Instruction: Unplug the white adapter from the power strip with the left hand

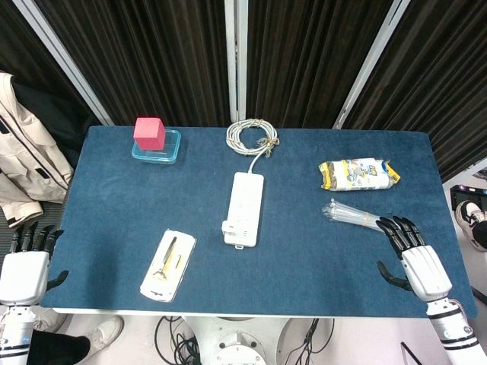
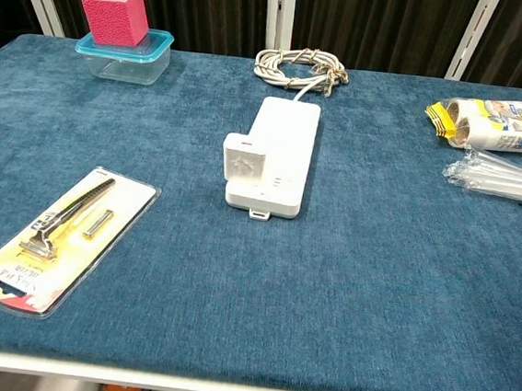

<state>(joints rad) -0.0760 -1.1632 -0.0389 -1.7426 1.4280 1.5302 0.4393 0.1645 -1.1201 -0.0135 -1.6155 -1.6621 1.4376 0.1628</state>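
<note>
A blue-carpeted worktop (image 1: 304, 251) carries everything. At its middle lies the white power strip (image 1: 244, 207), running front to back, its cable gathered in a coil (image 1: 253, 136) at the far edge. The white adapter (image 2: 244, 164) is plugged into the strip's near left end, standing up from it. Front left lies a razor in a blister pack (image 2: 61, 235), angled. At the far left a clear container with a teal rim (image 2: 124, 56) has a pink cube (image 2: 116, 13) resting on top. On the right a packet of white rolls lies just behind a bundle of clear straws (image 1: 351, 214). The left hand (image 1: 24, 268) hangs off the worktop's front left corner, released, fingers straight, well apart from the adapter. The right hand (image 1: 415, 258) rests over the front right edge, fingers spread, holding nothing, its fingertips near the straws.
</note>
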